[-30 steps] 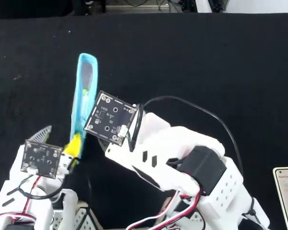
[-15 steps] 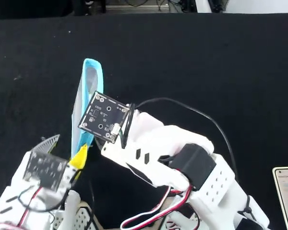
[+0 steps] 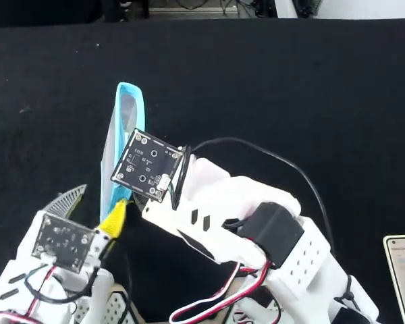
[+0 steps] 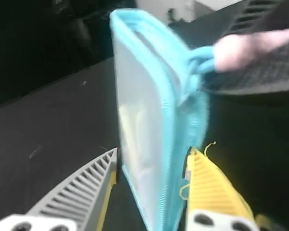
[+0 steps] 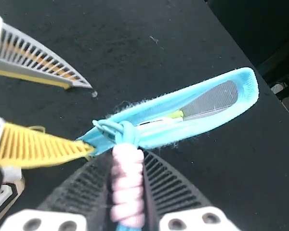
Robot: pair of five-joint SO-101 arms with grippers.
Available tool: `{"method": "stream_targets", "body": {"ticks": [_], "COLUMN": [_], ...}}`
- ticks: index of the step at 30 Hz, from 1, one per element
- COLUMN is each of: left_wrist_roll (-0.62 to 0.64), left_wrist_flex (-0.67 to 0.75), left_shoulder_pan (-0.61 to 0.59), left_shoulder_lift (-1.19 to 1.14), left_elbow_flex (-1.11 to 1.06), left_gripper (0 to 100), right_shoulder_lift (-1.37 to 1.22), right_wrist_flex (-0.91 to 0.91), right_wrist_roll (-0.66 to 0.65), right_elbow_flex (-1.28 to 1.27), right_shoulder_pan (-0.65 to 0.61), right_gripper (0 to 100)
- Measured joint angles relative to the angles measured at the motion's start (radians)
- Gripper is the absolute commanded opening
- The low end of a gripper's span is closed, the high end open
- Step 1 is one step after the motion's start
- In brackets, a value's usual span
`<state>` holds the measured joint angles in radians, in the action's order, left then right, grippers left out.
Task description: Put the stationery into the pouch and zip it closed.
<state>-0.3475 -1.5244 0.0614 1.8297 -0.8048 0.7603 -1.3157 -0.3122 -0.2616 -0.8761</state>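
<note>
The light-blue mesh pouch stands on its long edge on the black table. Through its mesh I see a yellow-green item and a white one inside. My right gripper is shut on the pink zip pull, which is tied to the pouch's near end by a blue loop. My left gripper is open. The pouch's near end sits between its grey finger and yellow finger, close against the yellow one.
A phone lies at the table's front right edge. The right arm's white body fills the front middle, and its black cable arcs over the table. Bare black cloth stretches behind and to the right of the pouch.
My left gripper has drawn back toward the front and stayed open around the pouch's end. The pouch's top has swung slightly right, and the right arm has shifted a little left.
</note>
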Motion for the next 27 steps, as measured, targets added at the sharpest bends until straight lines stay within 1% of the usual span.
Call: {"method": "stream_targets", "body": {"ticks": [5, 7, 10, 15, 21, 24, 25, 27], "left_wrist_roll": [0.0, 0.0, 0.0, 0.0, 0.0, -0.002, -0.002, -0.002], "left_wrist_flex": [-0.049, -0.049, -0.043, 0.057, 0.103, 0.155, 0.181, 0.244], "left_shoulder_pan": [0.149, 0.176, 0.184, 0.184, 0.184, 0.181, 0.172, 0.137], "left_shoulder_lift": [0.002, 0.002, 0.002, 0.002, 0.002, 0.002, 0.0, 0.0], "left_elbow_flex": [0.0, 0.005, 0.005, -0.069, -0.143, -0.207, -0.233, -0.275], "left_gripper": [23, 23, 23, 23, 23, 23, 22, 16], "right_shoulder_lift": [0.0, 0.0, 0.0, 0.0, 0.0, 0.0, 0.0, 0.0], "right_wrist_flex": [0.0, 0.0, 0.0, 0.0, 0.0, 0.0, 0.0, 0.0], "right_wrist_roll": [0.0, 0.0, 0.0, 0.0, 0.0, 0.0, 0.0, 0.0], "right_elbow_flex": [0.0, 0.0, 0.0, 0.0, 0.0, 0.0, 0.0, 0.0], "right_shoulder_pan": [0.0, 0.0, 0.0, 0.0, 0.048, 0.052, 0.054, 0.054], "right_gripper": [1.1, 1.1, 1.1, 1.1, 1.1, 1.1, 1.1, 1.1]}}
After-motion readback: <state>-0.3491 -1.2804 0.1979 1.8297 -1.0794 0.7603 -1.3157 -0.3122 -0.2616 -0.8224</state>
